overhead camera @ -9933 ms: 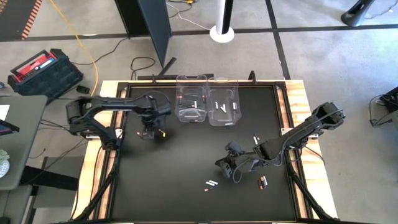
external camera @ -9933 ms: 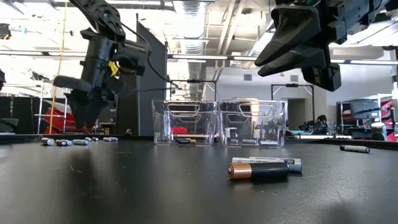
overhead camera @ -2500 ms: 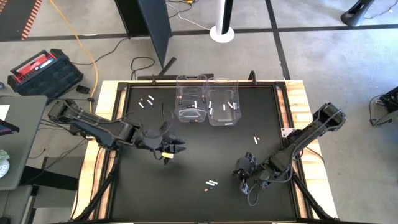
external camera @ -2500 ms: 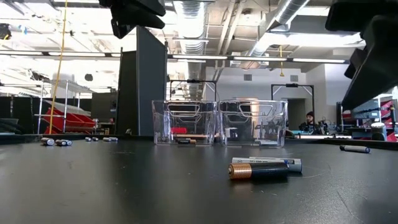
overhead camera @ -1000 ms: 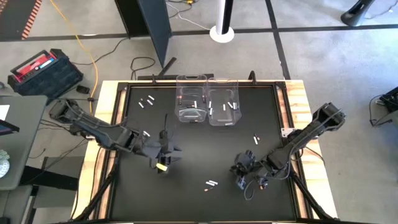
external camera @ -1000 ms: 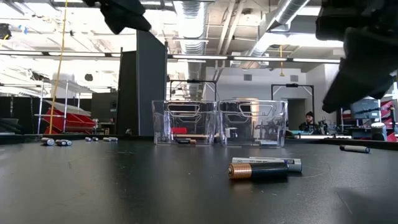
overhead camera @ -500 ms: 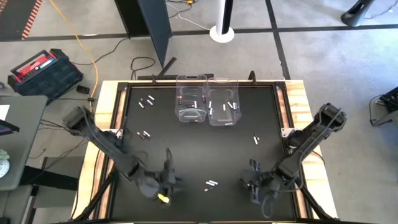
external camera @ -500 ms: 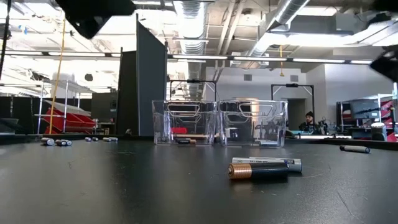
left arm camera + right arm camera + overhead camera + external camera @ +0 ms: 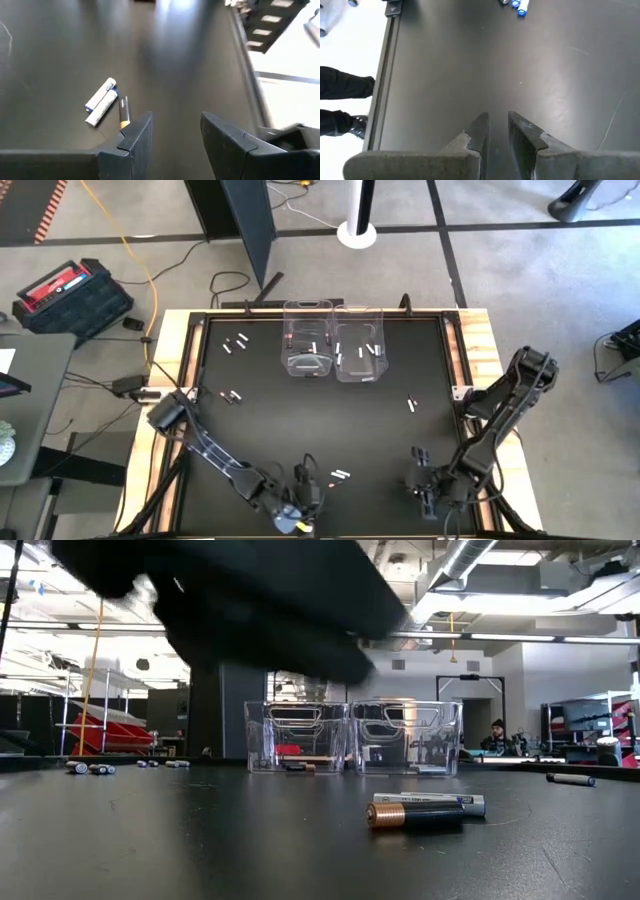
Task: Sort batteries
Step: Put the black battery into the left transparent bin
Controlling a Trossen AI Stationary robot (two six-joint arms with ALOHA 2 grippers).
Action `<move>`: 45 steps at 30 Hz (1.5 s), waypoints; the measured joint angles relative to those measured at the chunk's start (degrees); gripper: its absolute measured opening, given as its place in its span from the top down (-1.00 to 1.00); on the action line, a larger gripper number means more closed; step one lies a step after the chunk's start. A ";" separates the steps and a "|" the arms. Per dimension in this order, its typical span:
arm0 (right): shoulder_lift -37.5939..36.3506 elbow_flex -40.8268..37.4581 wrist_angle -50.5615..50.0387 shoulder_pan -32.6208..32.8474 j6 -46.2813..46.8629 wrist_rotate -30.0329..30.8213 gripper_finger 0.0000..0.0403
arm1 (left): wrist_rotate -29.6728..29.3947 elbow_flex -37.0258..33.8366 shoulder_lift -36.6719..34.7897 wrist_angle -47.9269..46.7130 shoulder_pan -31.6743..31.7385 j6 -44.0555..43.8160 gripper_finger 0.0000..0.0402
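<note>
Two white batteries (image 9: 101,101) and a dark copper-ended one (image 9: 123,111) lie together on the black table near its near edge; in the high view they form a small group (image 9: 340,475). My left gripper (image 9: 175,120) hovers open just beside them, low over the table (image 9: 312,485), with nothing between its fingers. My right gripper (image 9: 497,120) stands near the near right corner (image 9: 415,478), its fingers a narrow gap apart and empty. In the low view the battery group (image 9: 425,810) shows below and to the right of the blurred left arm (image 9: 230,610).
Two clear bins (image 9: 308,340) (image 9: 358,345) holding batteries stand at the far middle. Loose batteries lie at the far left (image 9: 237,343), the left (image 9: 232,395) and the right (image 9: 411,404). A person's legs (image 9: 340,100) show beyond the table's edge (image 9: 387,65).
My left gripper has swept from the table's left middle toward the near edge and right, sinking low beside the battery group. My right gripper has gone toward the near right corner and rolled. The gaps between both grippers' fingers are unchanged.
</note>
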 joint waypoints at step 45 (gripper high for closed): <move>-0.02 0.00 -1.09 3.94 4.48 0.00 0.56 | -2.01 2.19 7.86 -2.47 3.13 -2.59 0.18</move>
